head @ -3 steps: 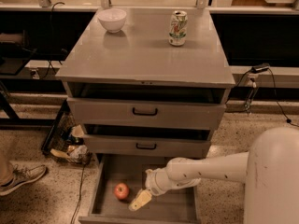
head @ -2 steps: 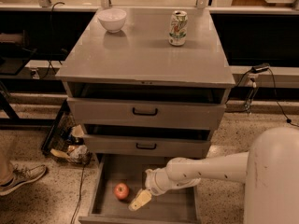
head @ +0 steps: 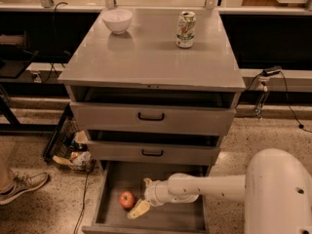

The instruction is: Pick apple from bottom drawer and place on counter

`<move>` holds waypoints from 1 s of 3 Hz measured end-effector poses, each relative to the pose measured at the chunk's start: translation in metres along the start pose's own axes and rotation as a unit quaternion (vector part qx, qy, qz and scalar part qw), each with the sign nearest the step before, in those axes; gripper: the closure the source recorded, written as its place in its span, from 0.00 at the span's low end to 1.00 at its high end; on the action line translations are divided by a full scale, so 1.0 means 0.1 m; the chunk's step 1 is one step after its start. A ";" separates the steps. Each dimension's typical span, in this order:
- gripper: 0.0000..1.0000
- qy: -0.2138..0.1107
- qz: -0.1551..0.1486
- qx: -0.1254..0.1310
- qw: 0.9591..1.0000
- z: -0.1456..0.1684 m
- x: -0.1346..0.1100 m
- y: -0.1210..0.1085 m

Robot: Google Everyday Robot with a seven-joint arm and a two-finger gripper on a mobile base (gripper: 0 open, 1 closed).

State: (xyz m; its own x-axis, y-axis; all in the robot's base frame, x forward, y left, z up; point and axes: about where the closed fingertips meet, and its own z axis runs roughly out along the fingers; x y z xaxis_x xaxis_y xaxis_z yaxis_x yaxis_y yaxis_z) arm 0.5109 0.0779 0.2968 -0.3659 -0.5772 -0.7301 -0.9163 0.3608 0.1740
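The bottom drawer [head: 170,219] is pulled out toward the camera, its long side running left to right under the two shallower drawers above. The apple [head: 127,199] sits on the drawer floor, left of centre and clear of the walls. It looks round from here, so it has no long axis to speak of (which way the stem points cannot be told). A paler patch shows on its top.

The gripper [head: 142,195] is down inside the drawer just right of the apple, at the end of the arm [head: 209,187], which reaches in from the right. It points left toward the apple. Its two pale fingers [head: 138,209] are apart, one nearer the camera and one farther back, with nothing between them. The near finger's tip lies just beside the apple; whether it touches cannot be told.

On the counter [head: 151,62], a white bowl [head: 117,20] stands at the back left and a can [head: 185,29] stands upright at the back right, well apart.
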 end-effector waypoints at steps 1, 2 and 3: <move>0.00 -0.015 -0.028 0.012 0.999 0.39 -0.08 -0.11; 0.00 -0.020 -0.060 0.036 0.997 1.11 -0.03 -0.40; 0.00 -0.020 -0.060 0.035 0.997 1.11 -0.03 -0.40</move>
State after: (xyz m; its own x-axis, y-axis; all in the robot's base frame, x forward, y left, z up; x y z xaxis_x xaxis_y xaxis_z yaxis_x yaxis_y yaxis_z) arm 0.5668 0.1464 0.2186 -0.2465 -0.5898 -0.7690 -0.9387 0.3427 0.0380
